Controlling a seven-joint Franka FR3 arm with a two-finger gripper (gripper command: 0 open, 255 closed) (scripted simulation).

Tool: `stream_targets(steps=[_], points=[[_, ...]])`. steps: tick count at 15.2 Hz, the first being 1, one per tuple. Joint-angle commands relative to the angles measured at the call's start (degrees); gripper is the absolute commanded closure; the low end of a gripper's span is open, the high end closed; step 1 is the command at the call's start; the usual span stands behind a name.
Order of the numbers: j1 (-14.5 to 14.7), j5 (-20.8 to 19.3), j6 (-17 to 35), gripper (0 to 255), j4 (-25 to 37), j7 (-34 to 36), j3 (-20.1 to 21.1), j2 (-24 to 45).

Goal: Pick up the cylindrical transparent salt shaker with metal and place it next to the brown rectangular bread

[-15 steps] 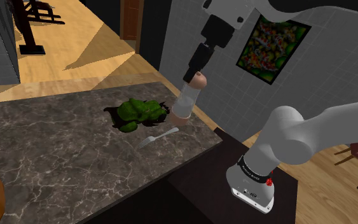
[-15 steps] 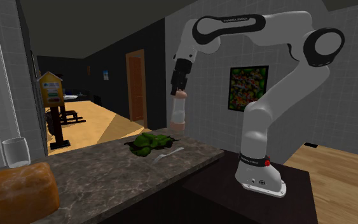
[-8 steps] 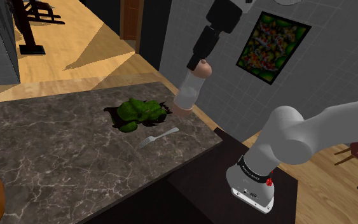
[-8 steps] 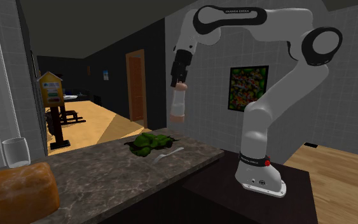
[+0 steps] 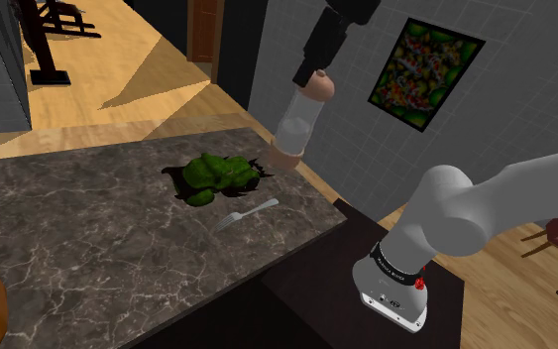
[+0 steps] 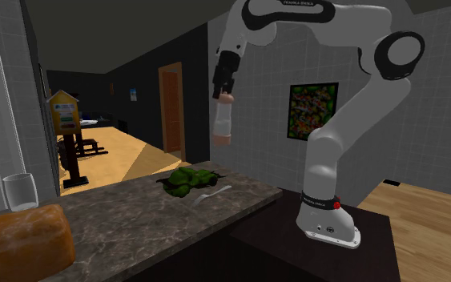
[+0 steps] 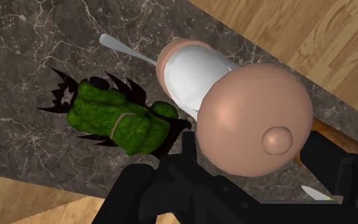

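My log: fingers clamped on shaker cap. Shaker hangs below fingers, clear of desk. Greens and fork on desk underneath. Bread well apart from fingers.

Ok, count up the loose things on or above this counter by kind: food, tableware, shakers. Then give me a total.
Food: 2, the bunch of greens and the bread loaf
Tableware: 2, the fork and the drinking glass
Shakers: 1, the salt shaker, held up in the air
Total: 5
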Motion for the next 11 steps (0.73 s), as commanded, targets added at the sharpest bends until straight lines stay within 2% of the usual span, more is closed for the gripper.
stream_targets(steps=[1, 6, 11], points=[[0.1, 0.3, 1.0, 255, 2.0, 1.1, 1.3, 2.7], [0.1, 0.2, 4.5, 255, 9.4, 5.2, 5.9, 12.4], [0.0, -1.8, 6.9, 255, 18.5, 10.0, 10.4, 22.8]])
